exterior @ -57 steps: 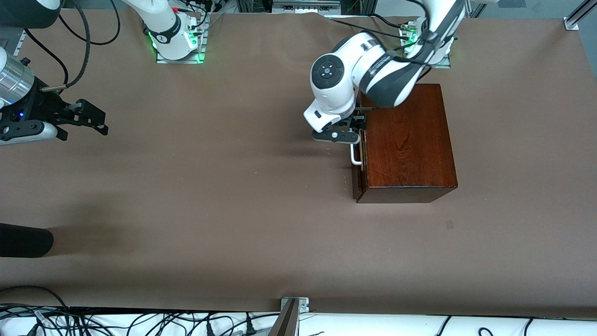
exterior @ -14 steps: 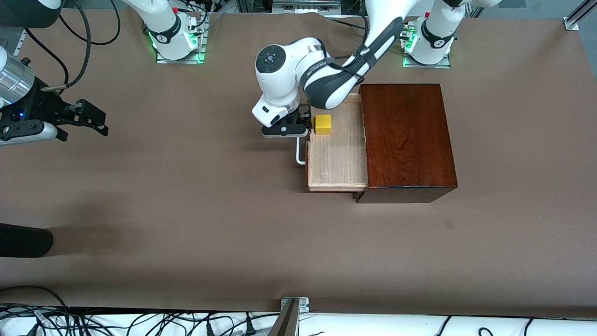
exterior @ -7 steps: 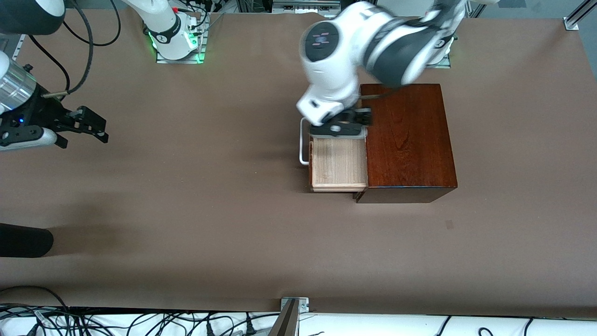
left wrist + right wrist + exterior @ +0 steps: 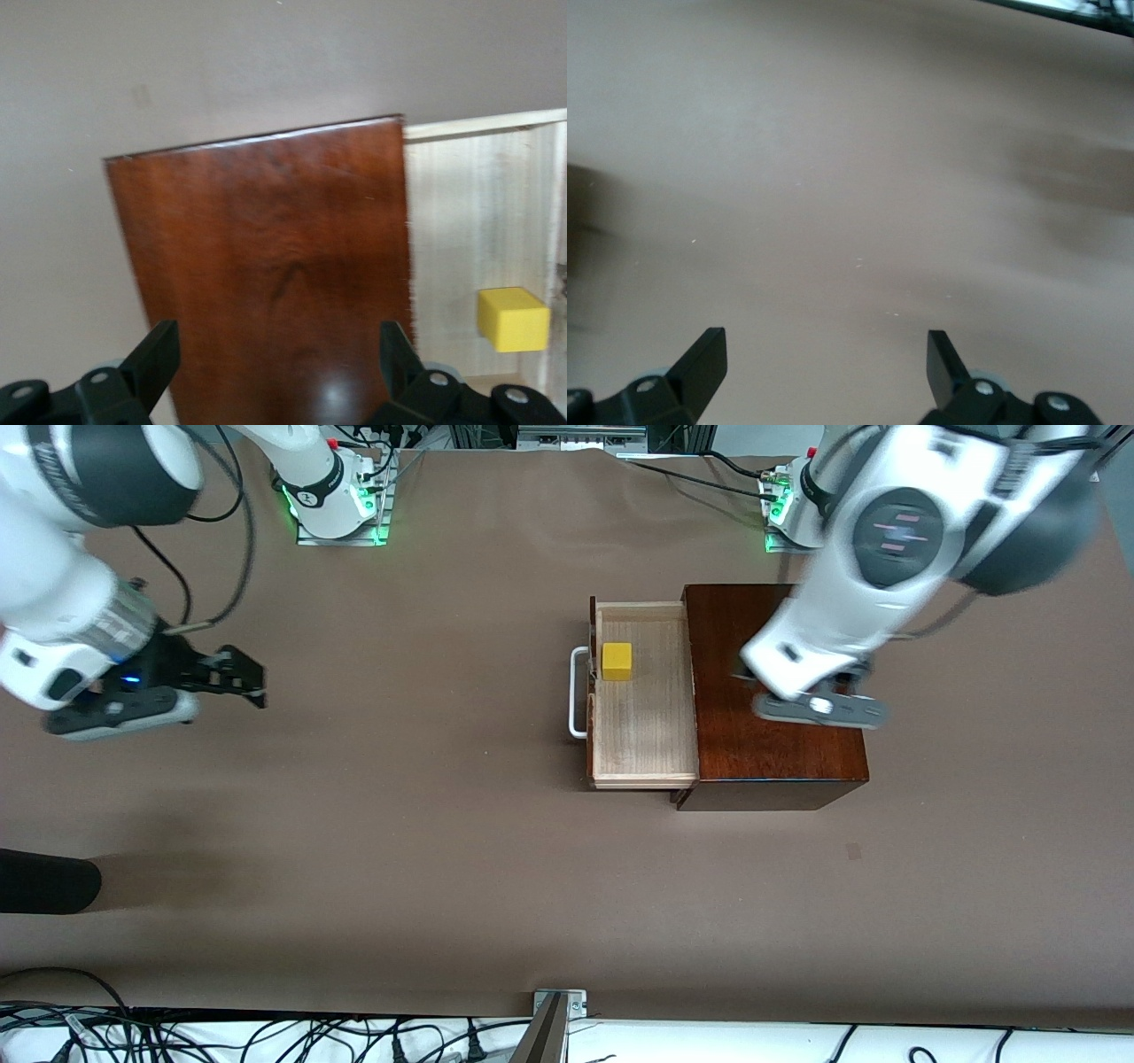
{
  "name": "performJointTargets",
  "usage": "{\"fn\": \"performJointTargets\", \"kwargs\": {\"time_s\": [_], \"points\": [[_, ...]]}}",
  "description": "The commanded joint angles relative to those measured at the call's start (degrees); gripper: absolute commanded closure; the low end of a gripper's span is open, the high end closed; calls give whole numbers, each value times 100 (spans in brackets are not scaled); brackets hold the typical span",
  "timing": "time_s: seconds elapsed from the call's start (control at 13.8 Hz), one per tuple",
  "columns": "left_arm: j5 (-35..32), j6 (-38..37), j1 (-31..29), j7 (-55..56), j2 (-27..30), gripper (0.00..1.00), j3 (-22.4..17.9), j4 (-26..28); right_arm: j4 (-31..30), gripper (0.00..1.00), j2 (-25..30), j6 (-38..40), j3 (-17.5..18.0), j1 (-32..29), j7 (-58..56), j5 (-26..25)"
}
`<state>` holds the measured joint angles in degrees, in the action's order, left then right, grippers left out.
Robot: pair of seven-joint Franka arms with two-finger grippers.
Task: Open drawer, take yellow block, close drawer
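since the earlier frames the drawer (image 4: 640,695) has come out of the wooden box (image 4: 772,691) toward the right arm's end of the bench (image 4: 443,824), and the left claw (image 4: 819,708) has left the white handle (image 4: 576,693) and gone up over the top of the box. the right arm has also shifted a little toward the box, and the right claw (image 4: 235,677) now hangs over bare bench, well apart from the box

the yellow block (image 4: 617,661) sits inside the drawer on the pale wood floor, close to the drawer front and in the half of the tray farther from the front camera. nothing touches it. in the left wrist view the block (image 4: 511,319) shows beside the dark top of the box (image 4: 266,266)

the left claw is open and empty, its fingers (image 4: 159,354) spread wide above the box top. the right claw is also open and holds nothing, its fingers (image 4: 700,354) apart over the bench

i judge that the opening step is finished and the taking step is now beginning. the next move calls for one claw to come down into the drawer, with the jaws on two opposite faces of the block, without hitting the drawer front, then to close and lift. after this the drawer must be pushed shut
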<state>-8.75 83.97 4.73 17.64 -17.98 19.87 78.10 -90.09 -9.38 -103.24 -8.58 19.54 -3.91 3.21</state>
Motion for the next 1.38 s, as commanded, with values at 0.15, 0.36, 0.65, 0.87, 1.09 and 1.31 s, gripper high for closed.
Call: {"fn": "performJointTargets", "kwargs": {"time_s": [0.15, 0.36, 0.65, 0.87, 1.09, 1.31], "points": [[655, 628, -130, -1611, 1075, 0, -1212, 1063, 141, 0, -483, 33, 49, 1295, -5, 39], [690, 1453, -130, -1983, 1560, 0, -1810, 1777, 184, 0, -748, -352, 741, 1779, -225, 329], [682, 1632, -156, -1984, 1877, 0, -2031, 2050, 429, 0, -1556, -1829, 1271, 2736, -207, 120], [690, 1562, -165, -2132, 1895, 0, -2198, 2051, 1167, 0, -2198, -1814, 1280, 3309, -233, -618], [690, 1456, -165, -2353, 1807, 0, -2207, 1902, 1222, 0, -2480, -1848, 1271, 3529, -390, -874], [699, 1447, -165, -2353, 1754, 0, -2207, 1866, 1239, 0, -2604, -1761, 1280, 3600, -803, -1462]]}}
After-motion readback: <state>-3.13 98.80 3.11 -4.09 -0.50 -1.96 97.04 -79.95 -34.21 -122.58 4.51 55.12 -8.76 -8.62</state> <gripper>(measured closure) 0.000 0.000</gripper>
